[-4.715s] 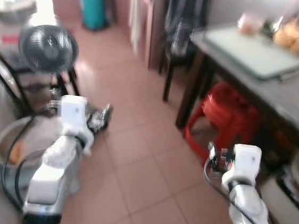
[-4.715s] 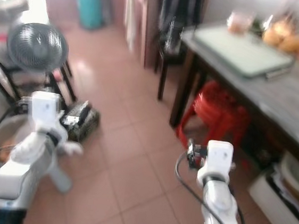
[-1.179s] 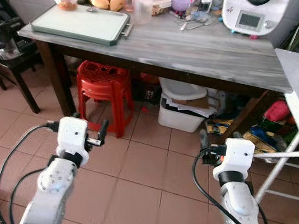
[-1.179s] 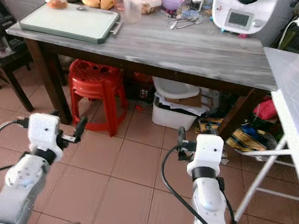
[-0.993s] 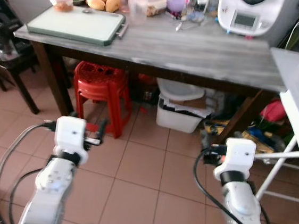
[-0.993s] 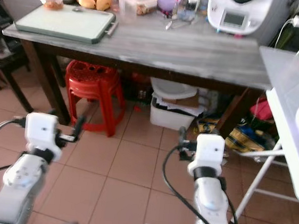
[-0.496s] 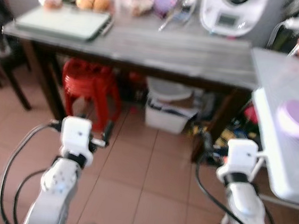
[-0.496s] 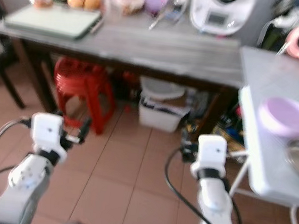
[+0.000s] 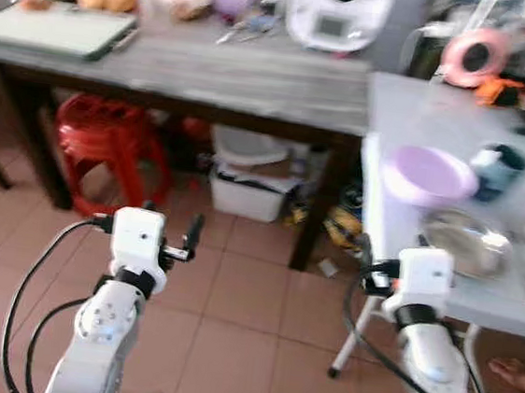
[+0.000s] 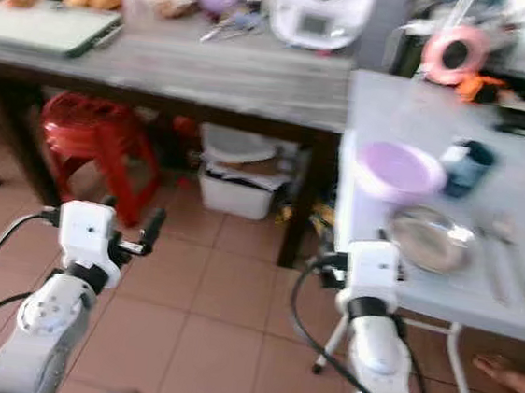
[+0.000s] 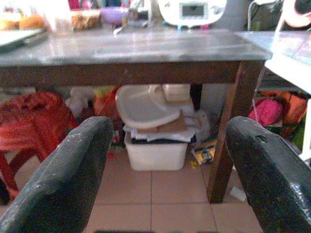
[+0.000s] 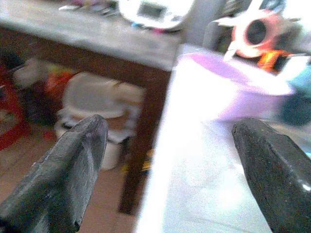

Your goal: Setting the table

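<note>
A white folding table (image 9: 413,109) stands at the right. On it sit a purple bowl (image 9: 427,174), a round metal plate (image 9: 464,242), a dark blue cup (image 9: 502,165) and some cutlery (image 10: 501,250). My right gripper (image 12: 172,128) is held open and empty at the table's near corner, a little above its top, and the purple bowl (image 12: 228,92) lies just beyond its fingers. My left gripper (image 11: 170,131) is also open and empty, held over the tiled floor and facing the space under the grey wooden table (image 9: 220,65).
The grey table carries a white kitchen appliance (image 9: 338,12), a green cutting board (image 9: 55,29) and food containers. Under it are a red stool (image 9: 100,133) and a white bin (image 9: 250,181). A pink round object (image 9: 474,57) sits at the back. A person's foot (image 9: 516,378) rests on the floor at right.
The camera has swung to the right, bringing the white table with the bowl, plate and cup into view. Both arms have moved, the left gripper lower and the right one higher, with their fingers apart.
</note>
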You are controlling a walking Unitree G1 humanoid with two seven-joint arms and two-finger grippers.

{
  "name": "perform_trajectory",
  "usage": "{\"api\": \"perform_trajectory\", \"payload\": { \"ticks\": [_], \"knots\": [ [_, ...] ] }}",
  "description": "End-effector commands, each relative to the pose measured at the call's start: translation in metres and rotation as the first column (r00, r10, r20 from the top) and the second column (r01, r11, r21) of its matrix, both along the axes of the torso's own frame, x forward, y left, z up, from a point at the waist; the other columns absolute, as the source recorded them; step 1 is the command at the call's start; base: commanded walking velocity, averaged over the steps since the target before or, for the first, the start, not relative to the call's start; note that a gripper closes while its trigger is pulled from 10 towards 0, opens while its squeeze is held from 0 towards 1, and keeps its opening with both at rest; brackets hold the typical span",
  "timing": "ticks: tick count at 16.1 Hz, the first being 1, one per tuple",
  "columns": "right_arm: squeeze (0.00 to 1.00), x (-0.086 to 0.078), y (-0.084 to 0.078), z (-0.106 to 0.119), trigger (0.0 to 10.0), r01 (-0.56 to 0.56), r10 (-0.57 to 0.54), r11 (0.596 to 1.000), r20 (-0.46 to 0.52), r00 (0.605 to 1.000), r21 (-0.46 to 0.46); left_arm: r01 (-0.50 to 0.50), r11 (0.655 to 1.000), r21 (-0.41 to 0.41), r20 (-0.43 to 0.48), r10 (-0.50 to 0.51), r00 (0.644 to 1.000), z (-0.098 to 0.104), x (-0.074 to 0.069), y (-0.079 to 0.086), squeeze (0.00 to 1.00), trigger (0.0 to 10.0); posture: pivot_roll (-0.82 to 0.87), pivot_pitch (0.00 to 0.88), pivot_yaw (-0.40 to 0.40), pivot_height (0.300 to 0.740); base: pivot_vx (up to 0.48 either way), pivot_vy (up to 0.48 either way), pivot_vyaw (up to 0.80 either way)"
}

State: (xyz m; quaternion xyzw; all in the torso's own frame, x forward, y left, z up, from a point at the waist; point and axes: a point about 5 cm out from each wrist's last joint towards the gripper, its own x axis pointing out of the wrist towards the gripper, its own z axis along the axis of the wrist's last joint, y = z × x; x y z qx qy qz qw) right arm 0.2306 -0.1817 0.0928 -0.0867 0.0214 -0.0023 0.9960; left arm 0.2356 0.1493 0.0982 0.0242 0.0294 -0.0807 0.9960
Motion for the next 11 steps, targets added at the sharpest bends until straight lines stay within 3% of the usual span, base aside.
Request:
{"api": "perform_trajectory", "payload": {
  "ticks": [1,6,7,8,10,11],
  "knots": [
    [0.0,0.0026,0.0084,0.0034,10.0,-0.026,0.026,1.0,0.015,1.0,0.017,-0.03,0.999,0.018,-0.003,0.03,1.0,0.0011,-0.0002,0.0091,0.0,10.0,0.02,0.0,-0.019,0.74,0.0,-0.401,0.0],
    [0.0,0.0032,0.0072,0.0036,10.0,-0.018,0.018,1.0,0.017,1.0,0.019,-0.017,1.0,0.022,-0.007,0.018,1.0,0.0011,0.0014,0.0086,0.0,10.0,0.01,0.0,-0.012,0.74,0.0,-0.401,0.0],
    [0.09,0.0031,0.0067,0.0034,10.0,-0.014,0.014,1.0,0.017,1.0,0.027,-0.015,1.0,0.023,-0.008,0.016,1.0,0.0011,0.0016,0.0085,0.0,10.0,0.01,0.0,-0.011,0.74,0.0,-0.401,0.0],
    [1.0,0.0033,0.0062,0.0043,10.0,-0.009,0.008,0.999,0.023,1.0,0.041,-0.013,1.0,0.025,-0.009,0.013,1.0,0.0011,0.0017,0.0086,0.0,10.0,0.01,0.0,-0.01,0.74,0.0,-0.428,0.0],
    [1.0,0.0043,0.0045,0.0044,10.0,0.009,-0.01,1.0,0.025,1.0,0.028,-0.012,0.999,0.039,-0.002,0.012,1.0,0.0025,0.0027,0.0076,0.0,10.0,0.01,0.0,-0.01,0.74,0.0,-0.255,0.0],
    [0.83,0.0053,0.0038,0.0034,10.0,0.015,-0.016,0.999,0.018,1.0,0.032,-0.015,0.999,0.036,0.018,0.014,1.0,0.0057,0.0037,0.0061,0.0,10.0,0.02,0.0,-0.01,0.74,0.0,0.0,0.0]
  ]
}}
